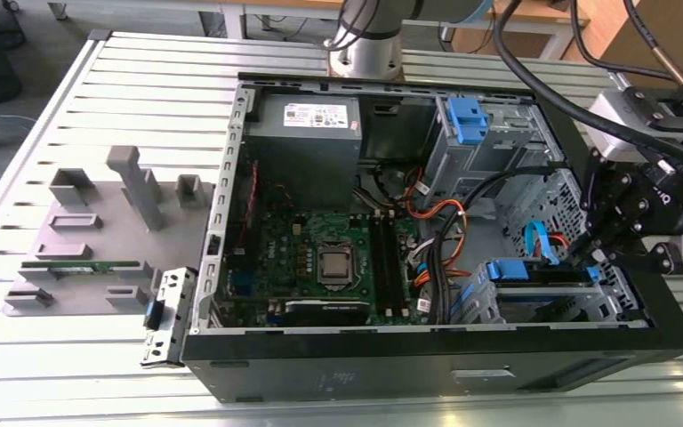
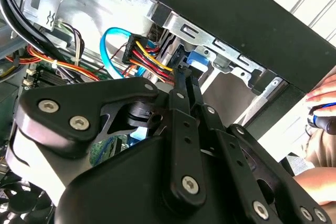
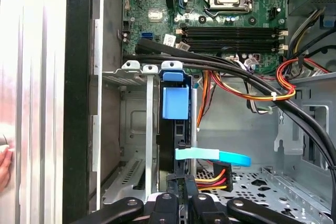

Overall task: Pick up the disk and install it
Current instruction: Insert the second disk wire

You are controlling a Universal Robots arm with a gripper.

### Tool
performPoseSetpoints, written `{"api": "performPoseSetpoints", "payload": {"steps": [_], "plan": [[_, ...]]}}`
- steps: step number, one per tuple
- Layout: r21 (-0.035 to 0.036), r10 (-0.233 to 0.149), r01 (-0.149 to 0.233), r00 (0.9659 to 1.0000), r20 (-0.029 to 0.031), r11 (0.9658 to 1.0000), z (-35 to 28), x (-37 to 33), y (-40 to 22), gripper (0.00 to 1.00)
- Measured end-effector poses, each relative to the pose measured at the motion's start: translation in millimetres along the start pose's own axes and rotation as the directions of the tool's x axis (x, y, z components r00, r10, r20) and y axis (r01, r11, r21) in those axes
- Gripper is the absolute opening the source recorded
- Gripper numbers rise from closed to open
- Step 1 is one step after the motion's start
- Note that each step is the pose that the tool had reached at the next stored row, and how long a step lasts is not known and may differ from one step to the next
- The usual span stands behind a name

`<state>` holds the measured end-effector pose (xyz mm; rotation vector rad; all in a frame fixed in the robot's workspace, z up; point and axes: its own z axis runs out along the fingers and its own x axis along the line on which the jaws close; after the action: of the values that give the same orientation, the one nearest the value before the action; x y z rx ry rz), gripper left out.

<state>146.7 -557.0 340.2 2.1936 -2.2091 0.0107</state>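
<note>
I see an open computer case (image 1: 437, 356) lying on a slatted metal table (image 1: 140, 80), with a grey fixture block (image 1: 92, 231) near it toward the exterior view's left and a floor with cables beyond the table edge. The arm's base column (image 1: 365, 44) stands behind the case. My gripper (image 1: 593, 258) reaches down into the drive cage at the case's corner on the exterior view's right.

The first wrist view gives me the disk (image 3: 175, 124) standing on edge in its bay slot, blue handle (image 3: 175, 103) toward the motherboard (image 3: 210, 9), a light-blue data cable (image 3: 212, 156) beside it. The second wrist view adds a person's hand (image 2: 320, 129) outside the case. The gripper fingers (image 2: 184, 93) look drawn close together at the blue carrier, but I cannot tell whether they pinch it.
</note>
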Motion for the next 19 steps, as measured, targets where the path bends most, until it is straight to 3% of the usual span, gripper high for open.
{"api": "performPoseSetpoints", "payload": {"steps": [5,11,14,15,19], "plan": [[-0.0041,0.000,0.000,1.0000,-0.0003,1.0000,2.1,0.6,0.0,0.16],[-0.0043,0.000,0.000,1.0000,-0.0002,1.0000,2.3,0.6,-0.1,0.16],[-0.0043,0.000,0.000,1.0000,-0.0001,1.0000,2.4,0.6,-0.1,0.23],[-0.0043,0.000,0.000,1.0000,-0.0002,1.0000,2.4,0.6,-0.1,0.30],[-0.0043,0.000,0.000,1.0000,0.0000,1.0000,3.7,0.6,-0.1,0.30]]}}
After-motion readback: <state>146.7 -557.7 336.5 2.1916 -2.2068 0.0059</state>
